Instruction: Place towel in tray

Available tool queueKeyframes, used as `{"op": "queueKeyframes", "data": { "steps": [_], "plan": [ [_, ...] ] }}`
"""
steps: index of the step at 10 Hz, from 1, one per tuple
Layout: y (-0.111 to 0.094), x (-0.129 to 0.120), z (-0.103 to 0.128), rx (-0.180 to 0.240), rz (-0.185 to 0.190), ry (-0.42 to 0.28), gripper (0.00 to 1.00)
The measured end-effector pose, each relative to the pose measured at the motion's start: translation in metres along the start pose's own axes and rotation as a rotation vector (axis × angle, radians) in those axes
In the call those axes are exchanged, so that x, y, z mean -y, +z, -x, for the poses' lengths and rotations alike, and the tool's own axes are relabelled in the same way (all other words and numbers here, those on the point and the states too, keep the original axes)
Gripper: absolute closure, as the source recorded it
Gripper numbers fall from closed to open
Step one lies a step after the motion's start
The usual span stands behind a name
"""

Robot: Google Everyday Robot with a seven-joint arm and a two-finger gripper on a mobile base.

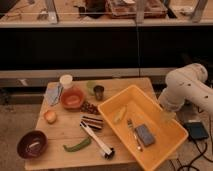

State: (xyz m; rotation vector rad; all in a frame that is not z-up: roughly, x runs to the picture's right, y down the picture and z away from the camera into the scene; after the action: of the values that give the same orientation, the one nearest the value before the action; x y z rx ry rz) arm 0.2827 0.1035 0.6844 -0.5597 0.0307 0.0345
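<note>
Wooden desk with the task not yet begun, judging by the layout: the towel, a crumpled blue-grey cloth, lies at the desk's far corner, well apart from the yellow tray and on the side away from the arm. Reaching, grasping, carrying and release all remain.

White robot arm, off the desk on the tray's right. Its gripper hangs just beside the tray's right rim. Whether the jaws are open or closed cannot be told, and nothing is seen held in them.

Containers, in descending size:
- The tray sits skewed on the desk, one corner overhanging the front edge. It holds a fork, a small blue-grey block that may be a sponge, and a pale yellow item too blurred to name. Much of its floor is bare.
- Orange bowl, left of the tray and just beside the towel. Contents are unclear.
- Purple bowl, far left of the tray at the desk's front corner, with a pale object inside.
- White cup, green cup and dark cup, behind the tray's left corner. Contents are hidden.

Loose items left of the tray: brush, green pepper, round fruit.
</note>
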Motion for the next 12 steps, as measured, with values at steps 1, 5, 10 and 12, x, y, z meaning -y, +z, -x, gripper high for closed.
{"op": "queueKeyframes", "data": {
  "steps": [1,5,10,12],
  "plan": [
    [-0.004,0.006,0.004,0.013,-0.023,-0.028,0.35],
    [-0.027,0.075,0.077,0.092,-0.123,-0.164,0.35],
    [-0.057,0.135,0.207,0.251,-0.265,-0.366,0.35],
    [-0.057,0.136,0.212,0.259,-0.269,-0.373,0.35]
  ]
}}
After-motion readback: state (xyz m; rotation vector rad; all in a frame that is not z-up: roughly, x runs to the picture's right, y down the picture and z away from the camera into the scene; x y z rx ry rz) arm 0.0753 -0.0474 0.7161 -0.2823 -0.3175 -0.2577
